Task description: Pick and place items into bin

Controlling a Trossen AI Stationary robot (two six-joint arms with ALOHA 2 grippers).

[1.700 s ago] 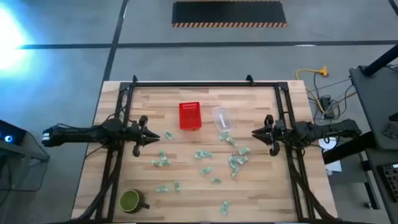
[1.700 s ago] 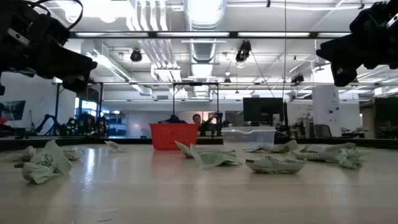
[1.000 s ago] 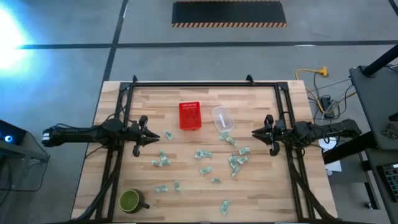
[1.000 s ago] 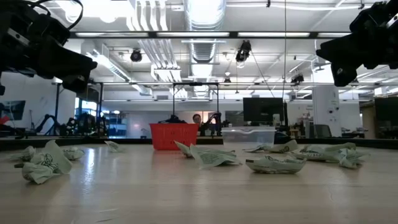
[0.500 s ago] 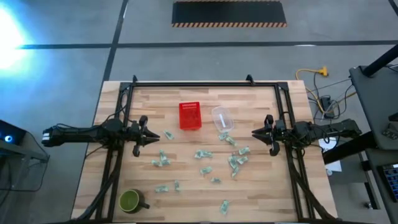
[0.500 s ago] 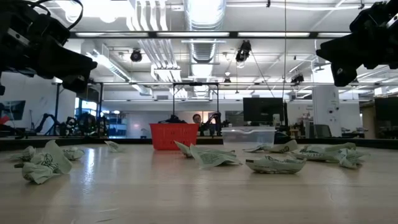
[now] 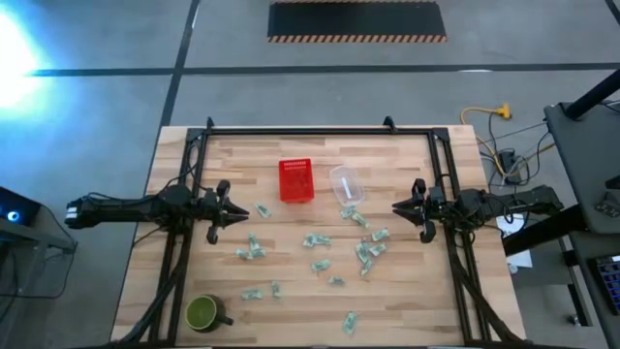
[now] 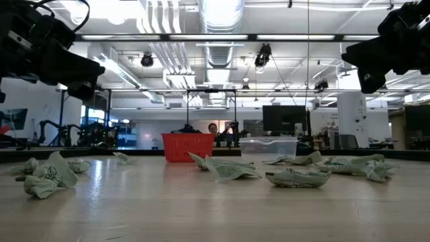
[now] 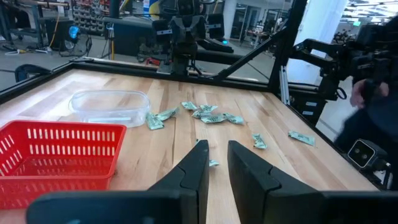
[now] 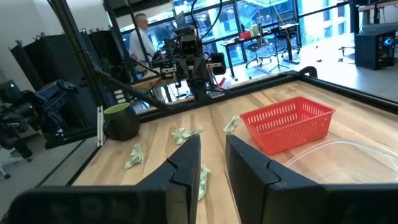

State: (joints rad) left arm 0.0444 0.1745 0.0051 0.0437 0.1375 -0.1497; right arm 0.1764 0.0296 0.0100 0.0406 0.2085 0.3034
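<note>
— Surface? 
— Wooden table (image 7: 407, 301); items (image 7: 315, 240) scattered mid-table, red basket (image 7: 295, 180) beyond them, empty.

— Grippers? 
— Left gripper (image 7: 239, 210) and right gripper (image 7: 396, 206) hover at opposite edges, fingers narrowly parted, holding nothing.

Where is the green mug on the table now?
In the high view, the green mug stands at the table's near left corner, below the left arm; the nearest wrapper lies just to its right.

Pale wooden tabletop (image 7: 281, 310); lying on it: 1 red basket (image 7: 295, 181), 1 clear tub (image 7: 346, 183), scattered crumpled wrappers (image 7: 317, 240), 1 green mug (image 7: 202, 313) at a near corner.
</note>
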